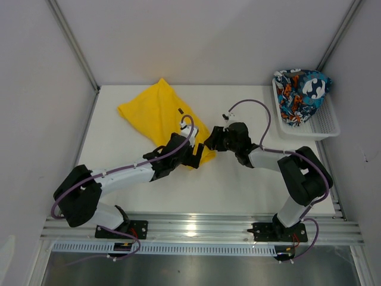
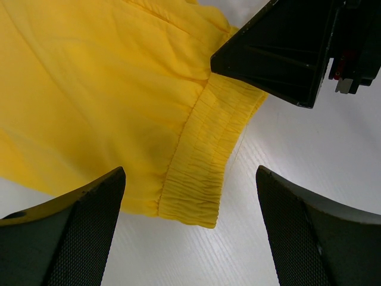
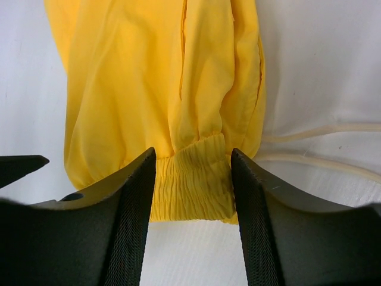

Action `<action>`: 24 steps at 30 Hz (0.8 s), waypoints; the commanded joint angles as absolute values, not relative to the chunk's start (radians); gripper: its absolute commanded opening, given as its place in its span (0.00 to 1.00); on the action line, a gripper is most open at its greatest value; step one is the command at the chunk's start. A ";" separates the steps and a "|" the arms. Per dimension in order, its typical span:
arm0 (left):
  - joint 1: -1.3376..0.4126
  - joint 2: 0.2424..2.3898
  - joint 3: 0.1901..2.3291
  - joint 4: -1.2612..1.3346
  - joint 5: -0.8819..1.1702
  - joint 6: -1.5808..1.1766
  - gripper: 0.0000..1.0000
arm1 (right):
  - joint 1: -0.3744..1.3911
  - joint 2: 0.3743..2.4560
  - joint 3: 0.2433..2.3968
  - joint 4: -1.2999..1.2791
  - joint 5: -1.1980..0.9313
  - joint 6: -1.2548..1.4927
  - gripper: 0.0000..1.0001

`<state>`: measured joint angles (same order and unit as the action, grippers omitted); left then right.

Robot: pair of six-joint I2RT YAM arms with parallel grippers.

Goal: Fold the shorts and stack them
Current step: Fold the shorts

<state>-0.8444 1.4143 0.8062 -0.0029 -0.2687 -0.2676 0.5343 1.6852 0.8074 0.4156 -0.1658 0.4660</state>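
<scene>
Only the overhead view shows both pairs: the yellow shorts [image 1: 156,113] lie flat on the table [image 1: 238,185] at upper centre-left, and the printed shorts [image 1: 300,95] sit heaped in the basket [image 1: 327,125] at upper right. The left wrist view shows the left gripper [image 2: 190,179] spread wide above the waistband [image 2: 202,155] corner. In the right wrist view the right gripper [image 3: 193,158] straddles the waistband, half apart; I cannot tell whether it pinches
</scene>
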 commanded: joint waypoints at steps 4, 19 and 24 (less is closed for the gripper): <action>-0.859 1.417 0.822 0.011 -0.301 -0.239 0.91 | 0.511 1.689 0.842 0.385 -0.215 0.485 0.57; -0.877 1.422 0.844 -0.057 -0.354 -0.224 0.92 | 0.460 1.669 0.836 0.362 -0.356 0.563 0.00; -0.900 1.414 0.835 -0.049 -0.396 -0.216 0.92 | 0.466 1.634 0.919 0.232 -0.406 0.627 0.00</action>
<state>-0.8818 1.4185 0.8070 -0.0593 -0.3473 -0.2420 0.4625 1.6848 0.8448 0.2981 -0.3447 0.5766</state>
